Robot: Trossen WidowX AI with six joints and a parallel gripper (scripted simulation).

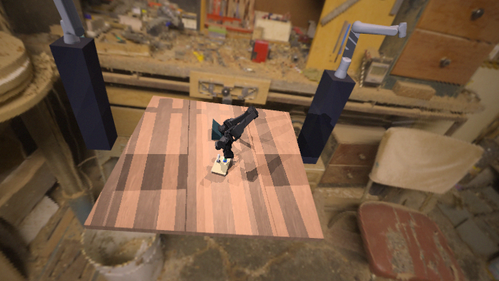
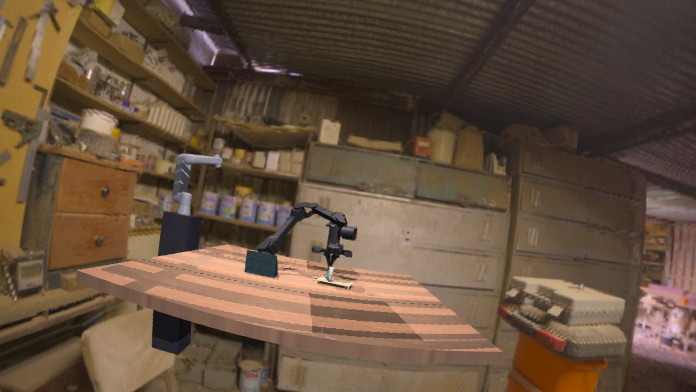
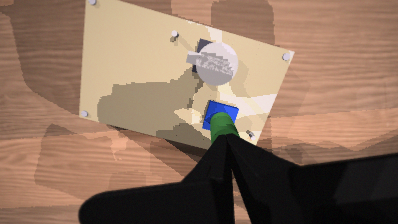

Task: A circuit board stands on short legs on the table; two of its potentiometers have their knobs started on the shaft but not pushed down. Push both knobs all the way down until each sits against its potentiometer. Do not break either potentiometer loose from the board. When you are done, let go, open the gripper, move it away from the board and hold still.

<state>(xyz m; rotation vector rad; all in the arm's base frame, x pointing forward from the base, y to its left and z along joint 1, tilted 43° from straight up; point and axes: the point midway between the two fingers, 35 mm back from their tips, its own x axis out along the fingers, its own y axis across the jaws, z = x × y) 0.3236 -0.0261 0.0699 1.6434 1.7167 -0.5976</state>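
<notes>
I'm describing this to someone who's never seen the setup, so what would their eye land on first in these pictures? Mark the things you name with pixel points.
Probably the black arm bent over the striped wooden table (image 1: 158,211) (image 2: 210,305), its closed gripper (image 1: 228,156) (image 2: 330,266) (image 3: 226,141) pointing down at a small cream board (image 1: 219,169) (image 2: 342,284) (image 3: 135,65). Up close, the green knob (image 3: 221,125) at the fingertips stands out above its blue base (image 3: 226,107), with a round pale knob (image 3: 220,64) beside it.

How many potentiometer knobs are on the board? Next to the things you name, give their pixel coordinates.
2: a green knob (image 3: 223,124) over the blue potentiometer, directly under the closed pincer's tips (image 3: 226,138), and a pale grey knob (image 3: 217,63) over the dark potentiometer.
</notes>
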